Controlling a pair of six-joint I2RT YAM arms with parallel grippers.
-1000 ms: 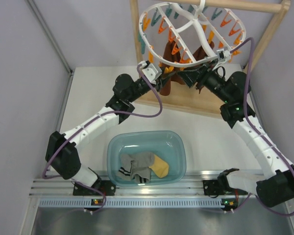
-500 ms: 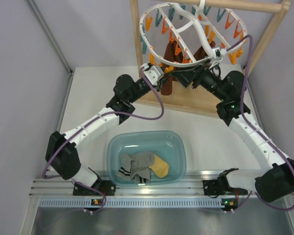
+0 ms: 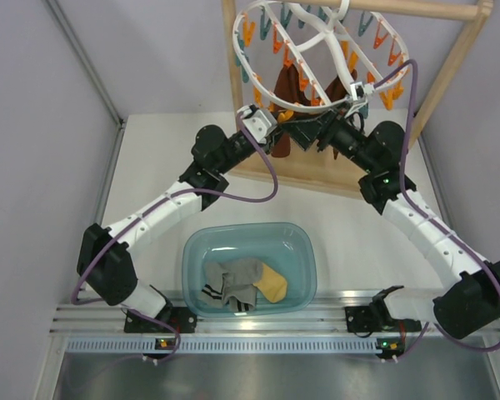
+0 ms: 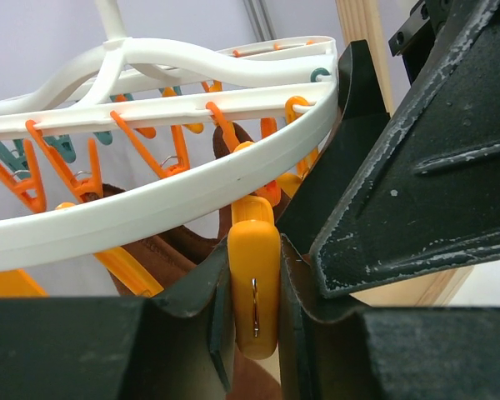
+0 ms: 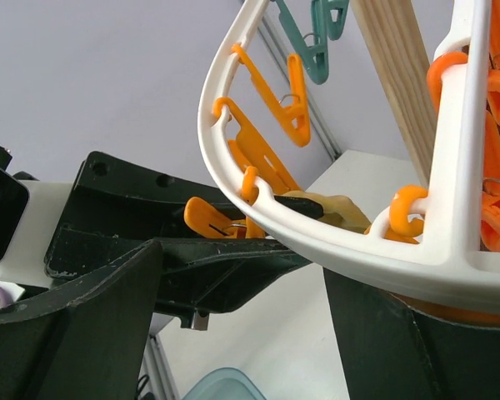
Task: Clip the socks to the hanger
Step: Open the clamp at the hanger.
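Note:
The white hanger (image 3: 317, 46) hangs from the wooden rack, its ring (image 4: 150, 208) lined with orange and teal clips. My left gripper (image 4: 254, 312) is shut on one orange clip (image 4: 254, 283) under the ring's near rim. My right gripper (image 5: 242, 279) stands open just beside it, with the ring (image 5: 317, 229) crossing between its fingers. A dark brown sock (image 5: 346, 210) shows behind the ring by that clip; whether the clip bites it I cannot tell. More socks, grey (image 3: 233, 279) and mustard (image 3: 273, 285), lie in the basin.
The teal basin (image 3: 196, 250) sits at the near edge between the arm bases. Dark brown socks (image 3: 287, 87) hang from the hanger's clips. The rack's wooden posts (image 3: 229, 58) and top bar (image 3: 425, 10) frame the hanger, and its base board (image 3: 317, 171) lies on the table.
My right gripper has opened wider and shifted left, closer to the left gripper. The hanger has swung up and to the left. My left gripper has kept its hold on the clip.

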